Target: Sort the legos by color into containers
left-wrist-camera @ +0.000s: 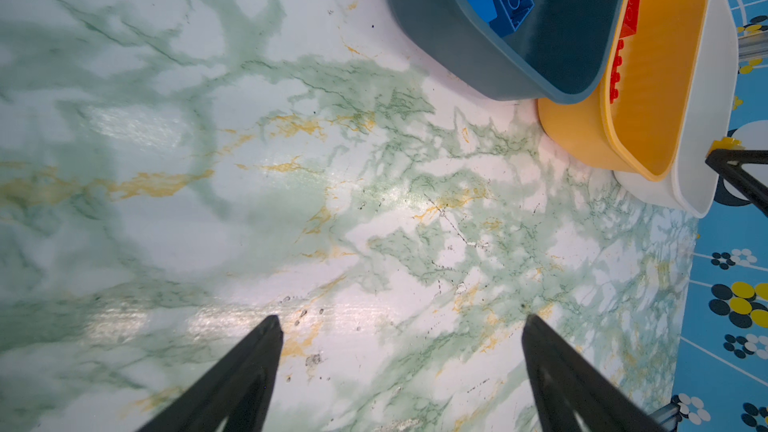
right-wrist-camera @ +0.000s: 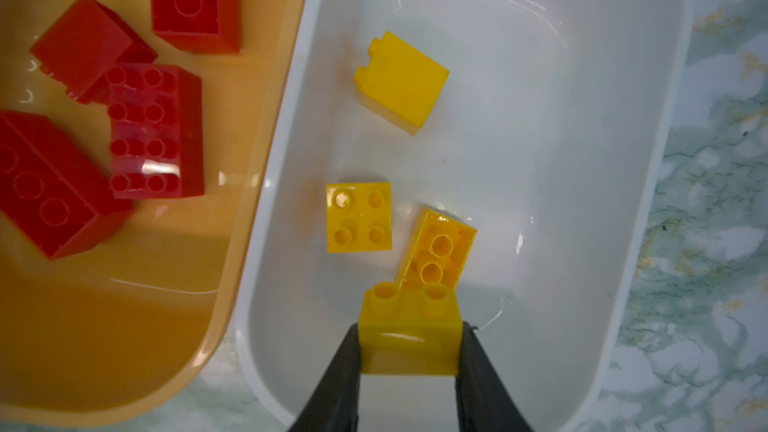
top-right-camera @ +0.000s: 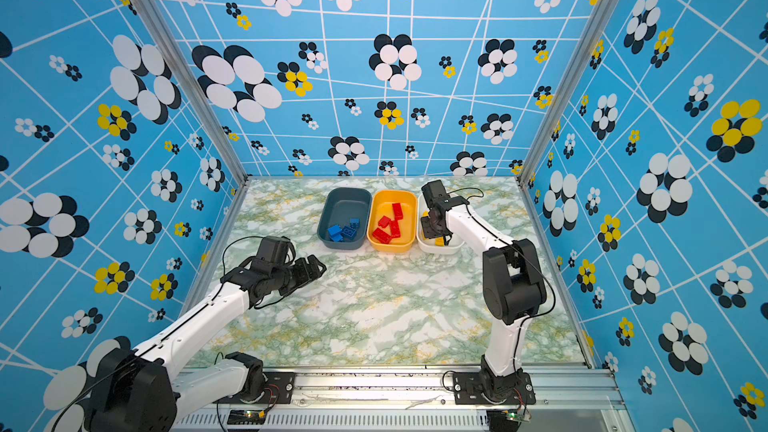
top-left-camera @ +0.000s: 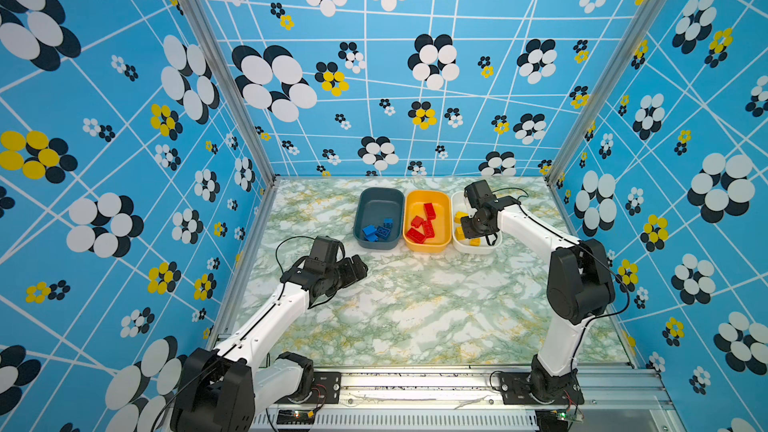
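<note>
**Yellow brick clamped above the white tub**

In a top view, your right gripper [top-left-camera: 474, 234] hung over the white tub [top-left-camera: 478, 249]. The orange-yellow tub [top-left-camera: 428, 248] touched it, and the teal tub [top-left-camera: 376, 245] stood beyond. Your left gripper [top-left-camera: 359, 270] hovered well apart from the white tub.

At the left wrist, its fingers [left-wrist-camera: 232, 380] stood spread, gripping nothing.

At the right wrist, the jaws were clenched on a yellow brick [right-wrist-camera: 411, 334], studded and glossy, above the white tub's floor, near three other yellow bricks [right-wrist-camera: 401, 81]. You could judge it light, rigid and slick. Its flat opposite walls were the sound hold, and it would probably bounce on landing.
</note>
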`<state>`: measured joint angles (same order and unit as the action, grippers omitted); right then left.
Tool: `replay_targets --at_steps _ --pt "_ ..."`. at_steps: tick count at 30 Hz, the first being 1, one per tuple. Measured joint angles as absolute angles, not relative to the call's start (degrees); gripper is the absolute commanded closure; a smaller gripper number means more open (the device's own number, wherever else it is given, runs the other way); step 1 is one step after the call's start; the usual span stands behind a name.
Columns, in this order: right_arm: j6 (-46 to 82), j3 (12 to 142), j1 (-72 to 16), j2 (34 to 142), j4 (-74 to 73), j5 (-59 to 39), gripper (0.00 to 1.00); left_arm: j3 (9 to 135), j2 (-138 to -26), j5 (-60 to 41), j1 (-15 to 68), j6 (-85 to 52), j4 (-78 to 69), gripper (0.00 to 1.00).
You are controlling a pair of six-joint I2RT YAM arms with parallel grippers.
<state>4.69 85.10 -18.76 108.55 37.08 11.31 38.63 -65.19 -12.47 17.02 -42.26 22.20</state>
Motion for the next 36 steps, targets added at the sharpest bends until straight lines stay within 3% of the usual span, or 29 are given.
replay_targets --at_steps 6,20,36 --pt "3.7 88.9 -17.4 112.4 37.3 11.5 0.49 38.6 -65.2 -12.5 17.0 -42.3 22.2 0.08" --pt "3.8 89.3 -17.1 113.0 38.3 11.1 0.38 38.7 -65.2 -12.2 17.3 -42.0 22.2 0.08" --pt "5.8 74.3 -17.1 94.0 34.7 7.1 0.1 40.7 -63.3 -2.7 17.4 -32.8 22.5 0.05"
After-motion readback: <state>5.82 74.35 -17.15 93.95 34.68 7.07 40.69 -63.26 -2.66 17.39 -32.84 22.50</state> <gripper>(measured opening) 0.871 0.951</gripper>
